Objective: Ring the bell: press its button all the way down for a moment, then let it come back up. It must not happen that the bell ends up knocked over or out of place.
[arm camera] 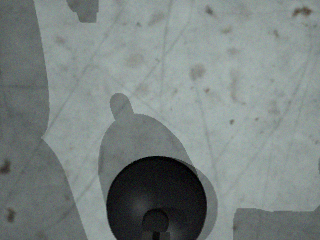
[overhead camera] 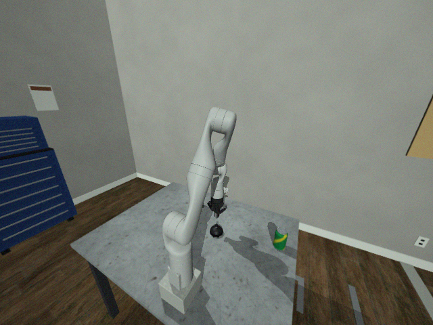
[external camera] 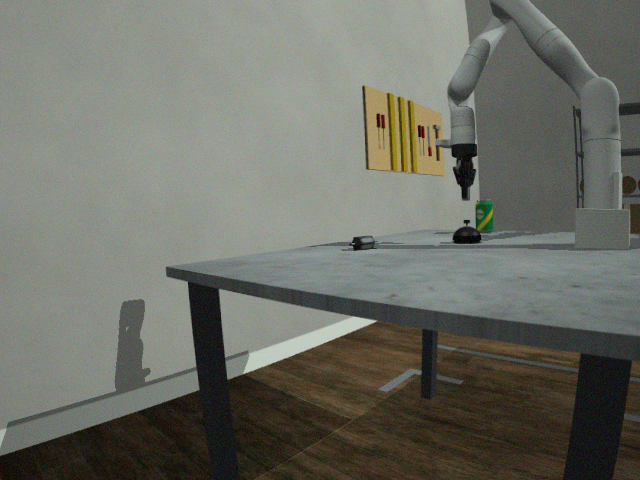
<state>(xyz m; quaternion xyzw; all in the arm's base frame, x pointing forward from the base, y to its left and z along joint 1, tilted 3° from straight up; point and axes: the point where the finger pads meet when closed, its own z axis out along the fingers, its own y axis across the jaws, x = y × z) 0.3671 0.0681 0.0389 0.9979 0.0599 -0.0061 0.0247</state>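
A black dome bell (overhead camera: 216,229) (external camera: 466,236) (arm camera: 156,197) stands on the grey table (overhead camera: 126,241) (external camera: 465,289), with its small button (external camera: 466,222) (arm camera: 155,218) on top. My gripper (overhead camera: 217,215) (external camera: 465,195) is shut and empty. It points straight down and hangs directly above the bell's button, with a clear gap between fingertips and button. In the wrist view the bell sits at the bottom centre, with the fingertips just showing at the lower edge.
A green and yellow can (overhead camera: 280,239) (external camera: 483,215) stands upright on the table beyond the bell. A small dark cylinder (external camera: 362,242) lies on the table to the left. The arm's base block (overhead camera: 180,289) (external camera: 602,227) stands on the table.
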